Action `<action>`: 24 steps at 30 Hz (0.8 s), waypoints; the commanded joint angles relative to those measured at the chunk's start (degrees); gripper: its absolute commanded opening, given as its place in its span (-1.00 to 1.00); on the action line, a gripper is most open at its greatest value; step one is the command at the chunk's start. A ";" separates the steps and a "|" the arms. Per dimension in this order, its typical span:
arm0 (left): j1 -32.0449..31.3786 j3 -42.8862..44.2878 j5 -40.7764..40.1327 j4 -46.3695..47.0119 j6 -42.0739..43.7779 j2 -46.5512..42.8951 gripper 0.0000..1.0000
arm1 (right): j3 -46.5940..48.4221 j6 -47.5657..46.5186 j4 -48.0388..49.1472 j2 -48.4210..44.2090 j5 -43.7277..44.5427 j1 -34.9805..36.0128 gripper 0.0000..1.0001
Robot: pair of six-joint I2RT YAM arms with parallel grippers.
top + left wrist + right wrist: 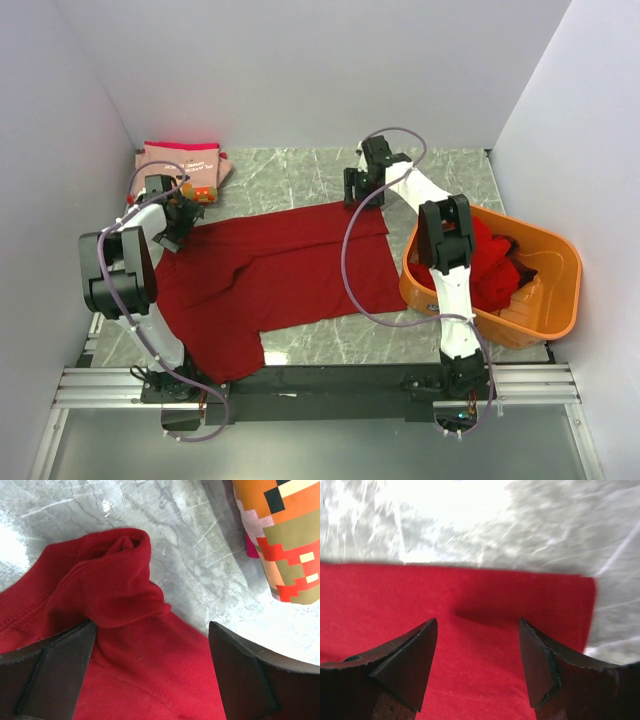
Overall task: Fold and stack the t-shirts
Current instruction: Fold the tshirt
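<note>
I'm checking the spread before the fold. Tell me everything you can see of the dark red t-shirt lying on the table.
The dark red t-shirt is plain, soft knit cloth, lying spread and mostly flat on the marble table, with a few wrinkles across it. Its far left corner is bunched up under the open left end effector. The open right end effector hangs over its far right corner.

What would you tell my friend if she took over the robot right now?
Left gripper: open, over a bunched edge of the spread red t-shirt, holding nothing.
Right gripper: open, over that shirt's far right corner, holding nothing.
Pink t-shirt: folded, at the table's far left corner.
More red t-shirts: heaped in the orange tub.
Done: at least two shirts folded.
Left: fold the spread one, stack it, then the tub's.
</note>
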 commanded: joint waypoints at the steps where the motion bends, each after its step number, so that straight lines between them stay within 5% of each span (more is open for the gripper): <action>1: -0.02 1.85 -1.11 1.02 0.51 1.15 0.99 | 3.46 2.09 -3.22 2.36 3.79 -1.50 0.45; 14: -2.04 10.27 -4.88 -0.20 -2.48 7.91 0.99 | 10.32 6.40 -4.02 8.61 2.21 -4.75 0.44; 24: -3.80 19.42 -11.64 -5.65 -2.05 10.03 0.99 | 11.37 3.86 -0.85 4.14 0.63 -4.75 0.44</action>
